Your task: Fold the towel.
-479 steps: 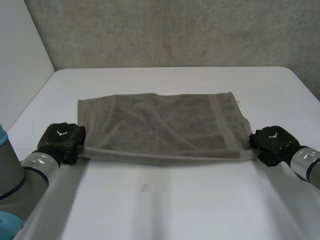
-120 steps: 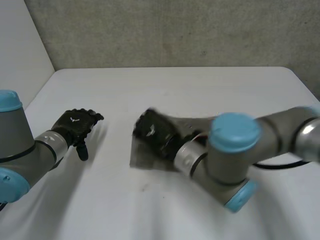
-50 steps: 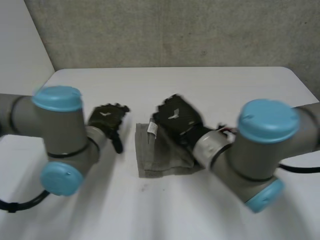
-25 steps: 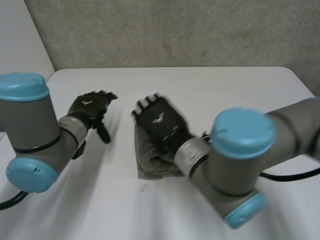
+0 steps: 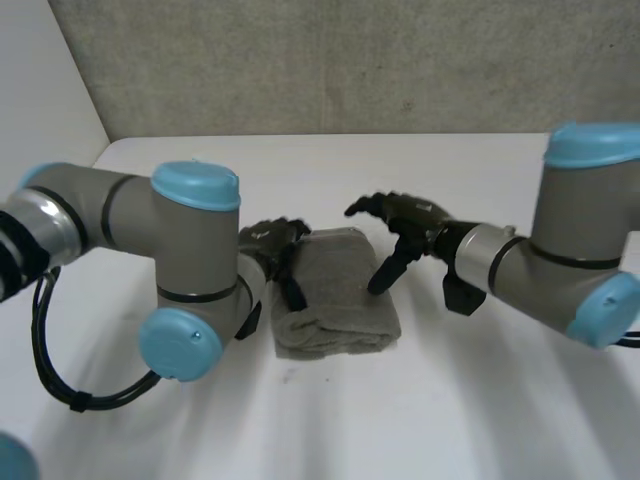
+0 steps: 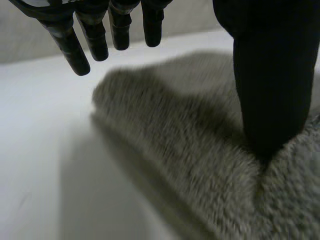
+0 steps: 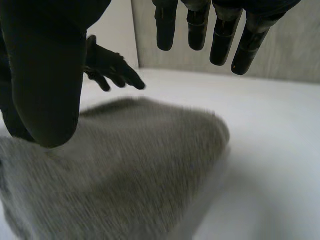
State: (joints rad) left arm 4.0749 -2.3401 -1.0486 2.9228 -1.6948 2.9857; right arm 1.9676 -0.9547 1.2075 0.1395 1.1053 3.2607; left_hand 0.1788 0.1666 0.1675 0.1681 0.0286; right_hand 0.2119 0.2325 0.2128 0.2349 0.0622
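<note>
Grey arms [image 5: 120, 215], lt-blue caps [image 5: 195, 185], blk hands [image 5: 268, 240] [image 5: 415, 220]

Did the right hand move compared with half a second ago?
Yes. The right hand was above the towel's middle; now it is at the towel's right edge, nearer the table's right side.

The towel [image 5: 338, 300] is plain olive-grey, the table [image 5: 480, 400] white.

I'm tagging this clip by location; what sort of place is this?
Probably a robot lab or test bench: a white table, a grey wall behind it, and the robot's left hand and right hand at a folded towel.
</note>
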